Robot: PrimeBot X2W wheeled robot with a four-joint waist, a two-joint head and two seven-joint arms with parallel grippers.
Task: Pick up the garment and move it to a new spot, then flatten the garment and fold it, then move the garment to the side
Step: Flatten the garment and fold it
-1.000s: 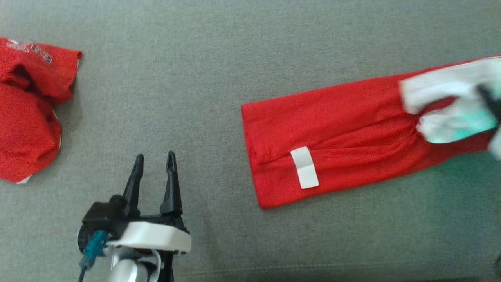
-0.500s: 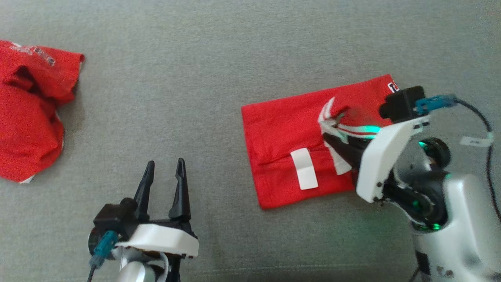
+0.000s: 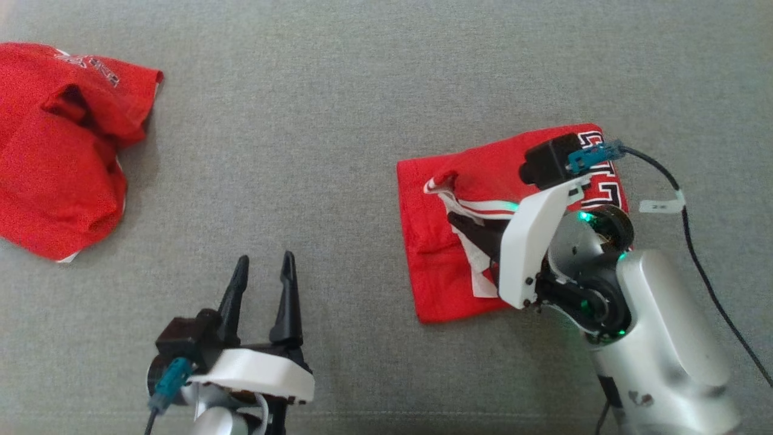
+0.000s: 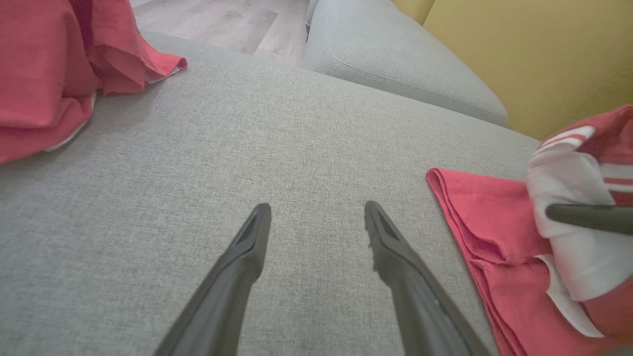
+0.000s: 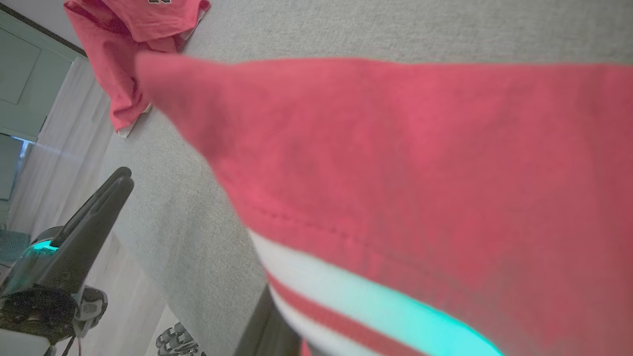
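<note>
Here's the garment [image 3: 441,284], red and lying on the grey cushion [image 3: 338,121] out at 3 o'clock in the head view, and it's already down to a compact rectangle. The right gripper [image 3: 454,219] comes in over it from 4 o'clock with its fingers aimed at 9, and they look pinched together on the white-striped edge [image 3: 468,208], which is lifted clear of the layer beneath. Why hold it there? My read is that the trimmed end is being carried across the body of the cloth to lay down another fold, so the fold step looks well along.

In the left wrist view, one dark finger [image 4: 588,217] of that right gripper pokes out of the bunched white fabric at 3 o'clock. In the right wrist view, red cloth [image 5: 420,148] drapes right across the lens, so the grip is deep.

Down at 7 o'clock in the head view the left gripper [image 3: 265,258] waits with its fingers spread and nothing between them. It is well apart from the garment and keeps out of the fold's path.

Up at 10 o'clock a second red garment [image 3: 54,163] sits crumpled, well clear of the work. The side move is not yet done
</note>
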